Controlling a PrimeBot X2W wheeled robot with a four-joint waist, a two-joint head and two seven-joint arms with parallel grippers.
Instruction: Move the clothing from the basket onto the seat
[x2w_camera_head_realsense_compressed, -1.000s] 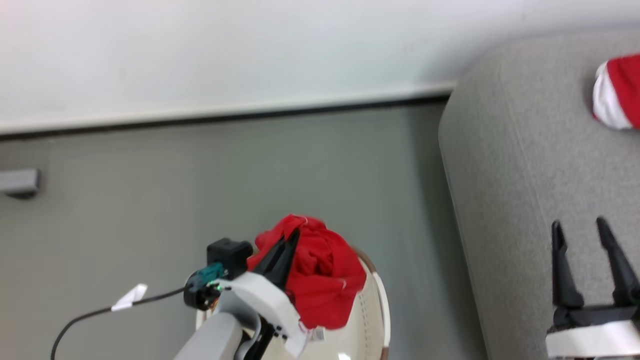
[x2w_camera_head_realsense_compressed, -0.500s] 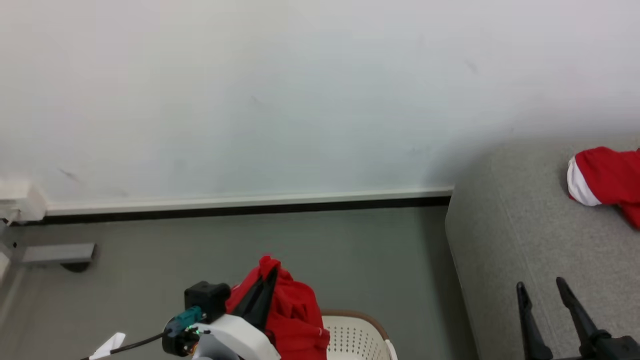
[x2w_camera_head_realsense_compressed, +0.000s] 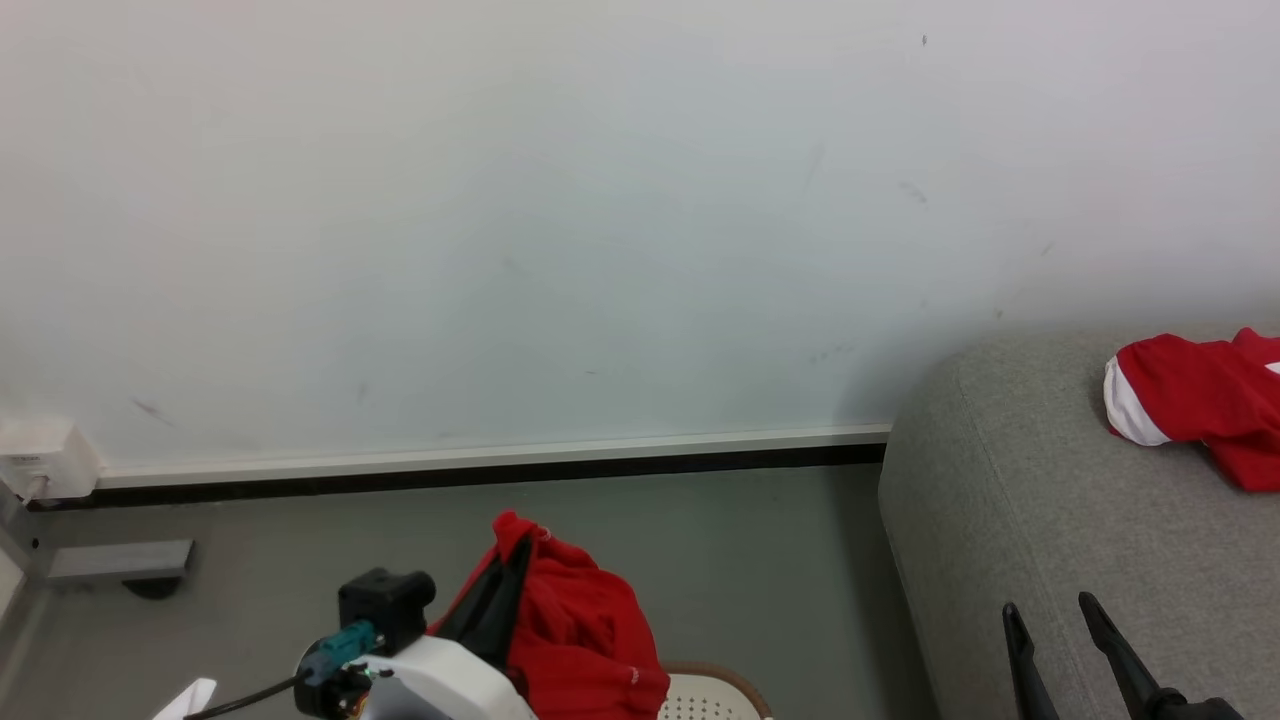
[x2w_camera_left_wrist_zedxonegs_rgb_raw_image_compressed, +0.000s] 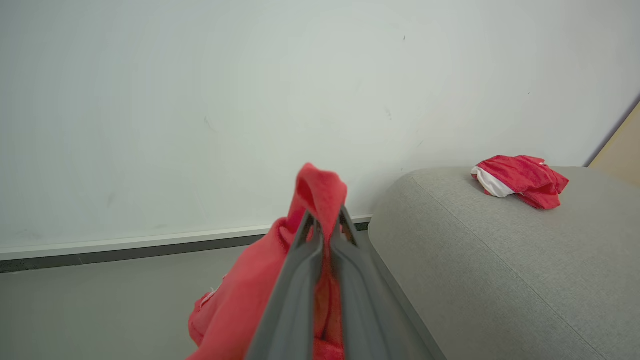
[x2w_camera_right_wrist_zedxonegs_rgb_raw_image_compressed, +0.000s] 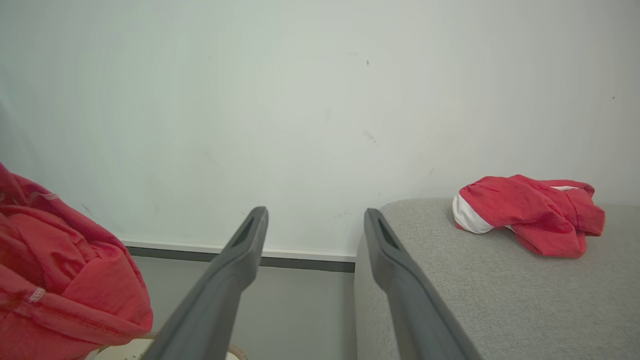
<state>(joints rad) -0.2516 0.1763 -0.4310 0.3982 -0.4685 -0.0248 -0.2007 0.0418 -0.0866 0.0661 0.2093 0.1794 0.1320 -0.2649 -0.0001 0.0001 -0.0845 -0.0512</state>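
left end effector (x2w_camera_left_wrist_zedxonegs_rgb_raw_image_compressed: 322, 222) clamped on red garment (x2w_camera_head_realsense_compressed: 575, 630), held up above basket (x2w_camera_head_realsense_compressed: 715, 690) rim | right end effector (x2w_camera_right_wrist_zedxonegs_rgb_raw_image_compressed: 314, 216) fingers apart, nothing held, over sofa (x2w_camera_head_realsense_compressed: 1050, 540) edge | second garment (x2w_camera_head_realsense_compressed: 1190, 405), red-white, lies on sofa top near wall (x2w_camera_head_realsense_compressed: 600, 200) | basket left of sofa

No words, numbers, labels or signs can be read anywhere, not on the clothing (x2w_camera_head_realsense_compressed: 580, 640), the seat (x2w_camera_head_realsense_compressed: 1000, 520) or the wall (x2w_camera_head_realsense_compressed: 500, 200).
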